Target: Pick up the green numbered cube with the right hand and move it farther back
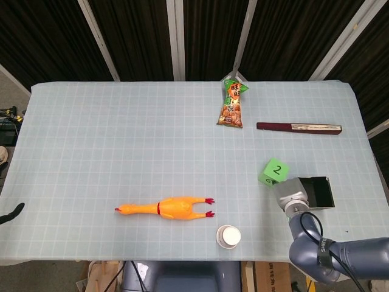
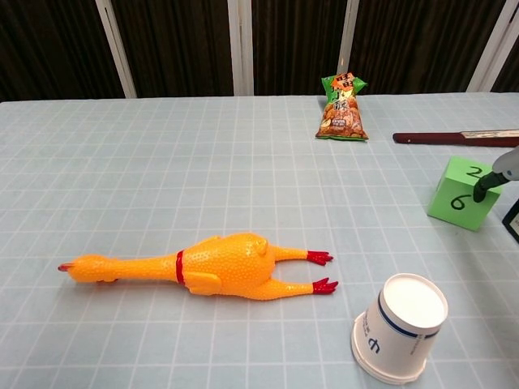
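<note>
The green numbered cube (image 2: 464, 194) stood on the right side of the table (image 1: 121, 146), nearer than the dark red folded fan (image 1: 298, 127) and just left of the small black open box (image 1: 316, 193). It was a bright green block with black handwritten digits: a 2 on its top face in the head view, a 6 on the face turned toward the chest camera. It sat tilted in the chest view, one lower corner lower than the other. My right hand (image 1: 290, 196) was at the cube's near right side; one dark fingertip (image 2: 480, 194) touched the cube's right edge. The rest of my fingers were hidden behind the wrist or out of frame, so I could not tell whether they were spread or closing on the cube. My left hand (image 1: 11, 212) showed only as a dark tip at the far left edge, its fingers unreadable. Also noted: a rubber chicken (image 2: 203, 266) near centre, an overturned paper cup (image 2: 400, 325) to its right, and a snack bag (image 2: 342, 108) at the far side.
</note>
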`<state>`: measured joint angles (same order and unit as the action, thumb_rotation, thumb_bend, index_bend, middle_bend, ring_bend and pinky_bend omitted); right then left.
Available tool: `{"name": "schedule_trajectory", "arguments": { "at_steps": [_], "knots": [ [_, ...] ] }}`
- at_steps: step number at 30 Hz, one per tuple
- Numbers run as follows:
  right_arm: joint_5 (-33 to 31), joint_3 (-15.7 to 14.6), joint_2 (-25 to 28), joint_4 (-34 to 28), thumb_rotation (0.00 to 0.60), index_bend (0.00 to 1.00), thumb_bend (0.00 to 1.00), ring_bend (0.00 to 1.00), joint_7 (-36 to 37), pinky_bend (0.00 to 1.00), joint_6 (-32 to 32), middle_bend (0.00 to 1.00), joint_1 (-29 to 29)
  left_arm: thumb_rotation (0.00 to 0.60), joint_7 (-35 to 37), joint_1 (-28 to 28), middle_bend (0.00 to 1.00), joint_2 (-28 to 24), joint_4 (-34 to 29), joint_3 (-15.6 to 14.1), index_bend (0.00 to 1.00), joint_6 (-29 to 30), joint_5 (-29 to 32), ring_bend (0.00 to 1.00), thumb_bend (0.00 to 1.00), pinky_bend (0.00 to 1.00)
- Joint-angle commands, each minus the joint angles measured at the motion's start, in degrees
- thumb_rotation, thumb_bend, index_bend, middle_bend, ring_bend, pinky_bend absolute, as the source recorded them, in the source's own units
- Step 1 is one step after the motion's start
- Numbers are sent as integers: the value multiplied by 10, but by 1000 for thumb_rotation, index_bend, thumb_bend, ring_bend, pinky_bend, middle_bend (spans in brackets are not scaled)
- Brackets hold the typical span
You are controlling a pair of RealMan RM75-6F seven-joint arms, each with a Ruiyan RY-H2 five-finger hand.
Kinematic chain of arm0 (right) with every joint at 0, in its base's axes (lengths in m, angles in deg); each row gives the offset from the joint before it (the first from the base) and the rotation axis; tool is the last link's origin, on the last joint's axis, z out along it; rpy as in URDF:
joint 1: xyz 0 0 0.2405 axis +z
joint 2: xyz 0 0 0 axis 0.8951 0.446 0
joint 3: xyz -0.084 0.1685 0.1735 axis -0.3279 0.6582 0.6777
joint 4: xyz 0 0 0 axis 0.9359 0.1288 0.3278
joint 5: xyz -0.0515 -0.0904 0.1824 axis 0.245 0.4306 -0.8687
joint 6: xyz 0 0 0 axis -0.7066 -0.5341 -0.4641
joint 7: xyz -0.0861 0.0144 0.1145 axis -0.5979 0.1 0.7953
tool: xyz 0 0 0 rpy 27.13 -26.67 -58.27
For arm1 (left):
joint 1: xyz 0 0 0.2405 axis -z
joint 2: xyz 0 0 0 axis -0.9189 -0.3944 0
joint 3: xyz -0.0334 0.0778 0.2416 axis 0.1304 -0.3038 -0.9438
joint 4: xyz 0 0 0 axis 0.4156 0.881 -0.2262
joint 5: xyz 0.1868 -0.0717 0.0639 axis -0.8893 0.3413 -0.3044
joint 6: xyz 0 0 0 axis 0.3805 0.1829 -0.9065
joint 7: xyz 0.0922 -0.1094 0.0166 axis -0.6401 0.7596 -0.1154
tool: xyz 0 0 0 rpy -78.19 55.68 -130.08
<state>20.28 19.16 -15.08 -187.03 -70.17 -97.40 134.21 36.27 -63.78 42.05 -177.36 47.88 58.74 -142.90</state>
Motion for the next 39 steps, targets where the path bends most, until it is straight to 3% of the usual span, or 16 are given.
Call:
{"name": "schedule_trajectory", "arguments": {
  "at_steps": [1,39],
  "knots": [
    [-2,-3,3,3,600,110,823,833,1,745,2,833,0,600,0,0,0,0,0,0,0,1,-1,0,268,12],
    [-90,-17,23,125,600,110,823,833,20,745,100,833,5,600,-2,-1,0,1,-1,0,0,1,0,0,268,12]
  ]
}}
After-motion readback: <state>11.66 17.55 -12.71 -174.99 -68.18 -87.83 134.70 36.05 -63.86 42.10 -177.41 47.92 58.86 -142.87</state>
